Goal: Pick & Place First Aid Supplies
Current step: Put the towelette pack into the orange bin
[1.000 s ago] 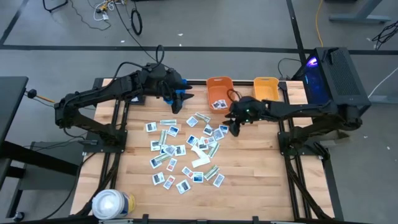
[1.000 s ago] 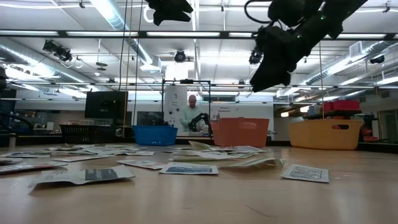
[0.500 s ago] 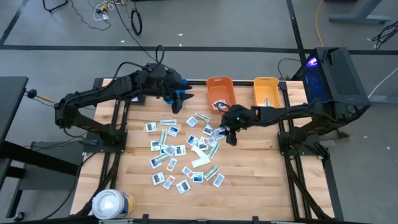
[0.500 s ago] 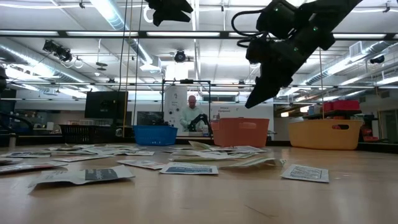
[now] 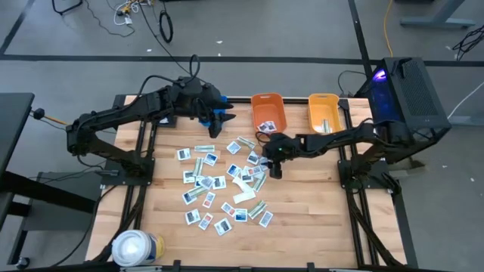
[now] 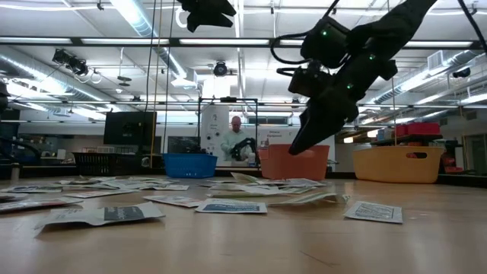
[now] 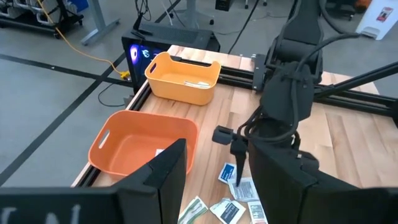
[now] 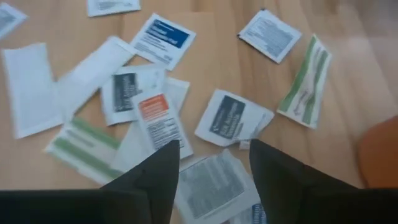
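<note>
Packets lie scattered over the middle of the bench, small flat white ones with blue or red print and a few longer pale green strips; some overlap, and none is held. In the low view the nearest packets lie flat at the front, with the main heap behind them. A white-lidded tub stands at the bench's near left corner, well apart from the heap.

The right claw hangs above the right edge of the heap, pointing down, its fingers spread with nothing between them. In its wrist view the two dark fingers frame a white packet with grey print and others around it.

Farther back, an orange bin holds a few packets, and a yellow bin stands beside it on the right. The left claw waits above the far edge, over a blue bin; its fingers are apart and empty. A person stands in the room beyond.
</note>
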